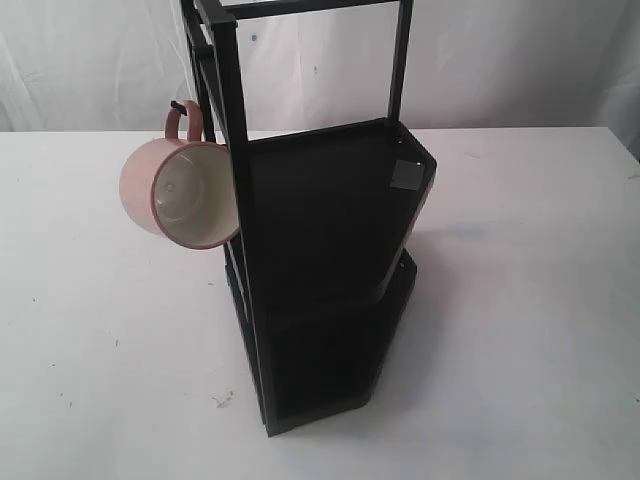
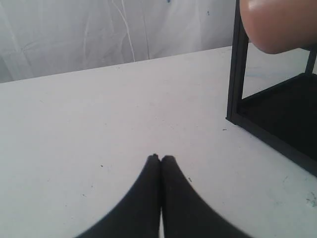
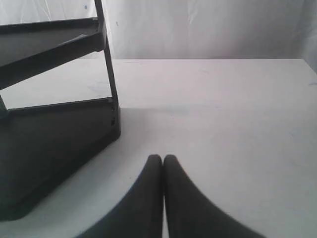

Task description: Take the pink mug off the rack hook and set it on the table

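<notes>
The pink mug (image 1: 180, 190) hangs by its loop handle from the rack hook (image 1: 186, 104) on the left side of the tall black rack (image 1: 320, 260), its cream inside facing the camera. The mug's pink body (image 2: 277, 22) shows at a corner of the left wrist view, above the rack's base. My left gripper (image 2: 161, 157) is shut and empty over the white table (image 1: 90, 350), short of the rack. Beside the rack's other side, my right gripper (image 3: 163, 157) is shut with nothing in it. Neither gripper appears in the exterior view.
The rack (image 3: 54, 134) stands mid-table with two dark shelves and thin posts (image 2: 237, 64). A white cloth backdrop (image 1: 90, 60) hangs behind the table. Bare white tabletop (image 1: 530, 300) lies on both sides of the rack.
</notes>
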